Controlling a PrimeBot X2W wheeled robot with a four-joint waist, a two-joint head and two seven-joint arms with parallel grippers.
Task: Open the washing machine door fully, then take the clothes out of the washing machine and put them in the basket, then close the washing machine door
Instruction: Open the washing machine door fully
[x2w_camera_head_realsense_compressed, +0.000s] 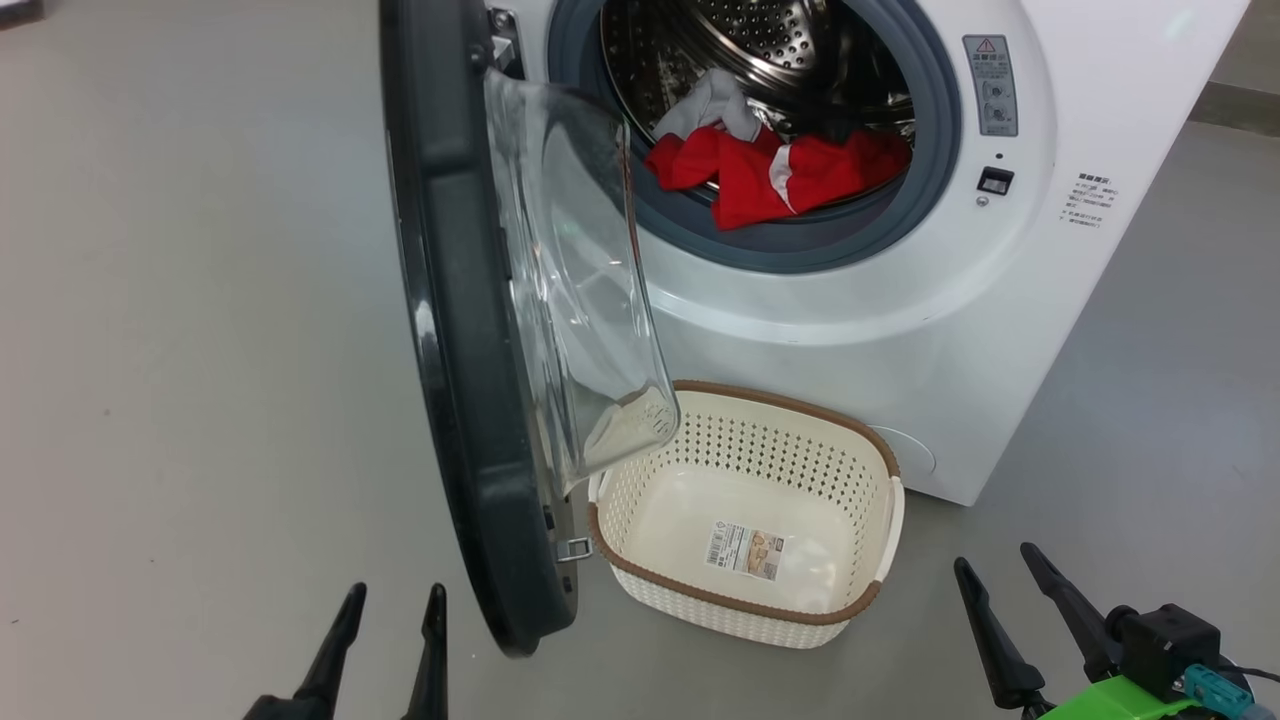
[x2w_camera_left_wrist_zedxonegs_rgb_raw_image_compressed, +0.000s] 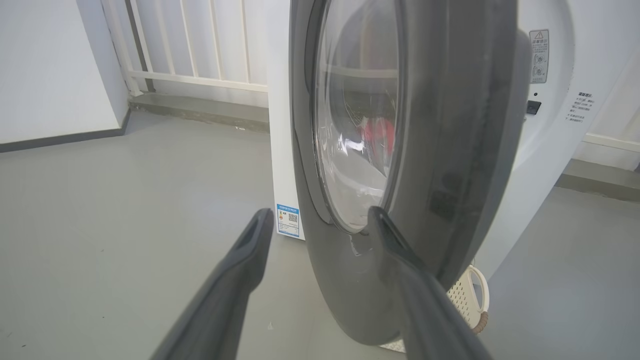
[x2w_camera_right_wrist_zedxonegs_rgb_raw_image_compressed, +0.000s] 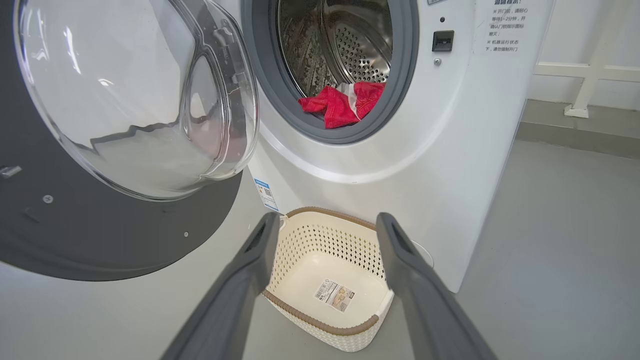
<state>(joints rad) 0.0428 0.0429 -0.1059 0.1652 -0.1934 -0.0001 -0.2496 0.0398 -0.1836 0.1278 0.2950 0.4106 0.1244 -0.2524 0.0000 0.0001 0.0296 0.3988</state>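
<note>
Finds the washing machine door (x2w_camera_head_realsense_compressed: 460, 330) swung out, the clothes (x2w_camera_head_realsense_compressed: 780, 175) heaped at the drum lip of the washing machine (x2w_camera_head_realsense_compressed: 900, 320), and the basket (x2w_camera_head_realsense_compressed: 720, 597) empty on the floor below. Holds the left gripper (x2w_camera_head_realsense_compressed: 397, 592) wide and empty by the door's rim, perhaps touching; holds the right gripper (x2w_camera_head_realsense_compressed: 996, 556) equally wide and empty near the basket.

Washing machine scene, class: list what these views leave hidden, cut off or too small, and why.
Clothes: head view, their own folds hide how many pieces there are.
Basket: left wrist view, mostly hidden behind the washing machine door.
Warning label: head view, print too small to read.
Washing machine: head view, its top is cut off by the upper edge.
</note>
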